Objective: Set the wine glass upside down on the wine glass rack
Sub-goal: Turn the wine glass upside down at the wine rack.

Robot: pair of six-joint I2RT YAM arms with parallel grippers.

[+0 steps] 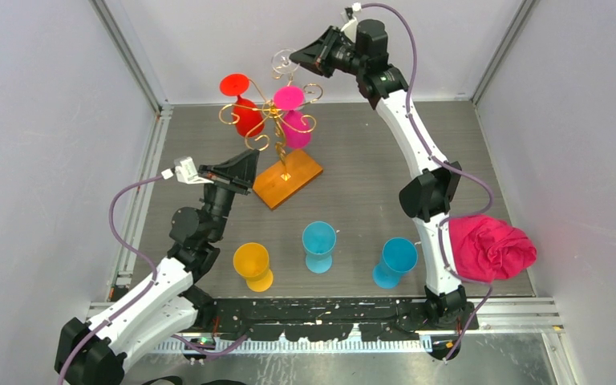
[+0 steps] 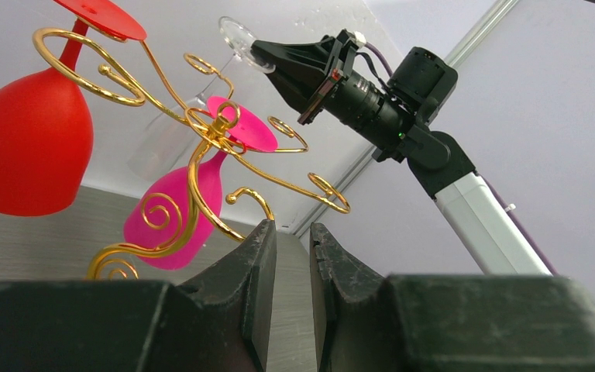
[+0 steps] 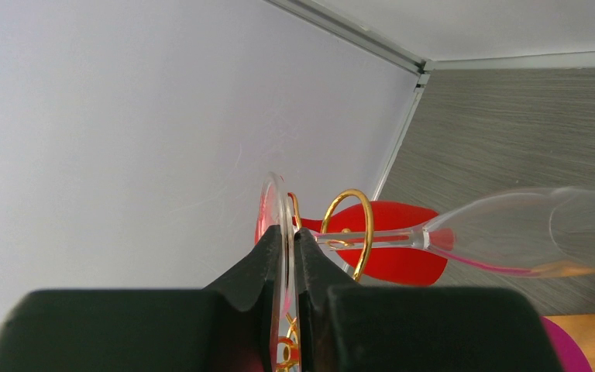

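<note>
A clear wine glass (image 3: 534,232) hangs tilted at the back of the wine glass rack (image 1: 277,120), foot up. My right gripper (image 3: 293,236) is shut on the glass's thin foot disc (image 1: 282,60). In the right wrist view the stem crosses a gold loop (image 3: 360,225) of the rack. A red glass (image 1: 245,112) and a pink glass (image 1: 295,124) hang upside down on the rack's scroll arms. My left gripper (image 2: 293,229) is raised beside the rack, open by a narrow gap with nothing in it.
A yellow glass (image 1: 253,265) and two blue glasses (image 1: 318,245) (image 1: 393,261) stand upright along the near side of the table. A pink cloth (image 1: 489,247) is bunched by the right arm's lower link. The cell walls stand close behind the rack.
</note>
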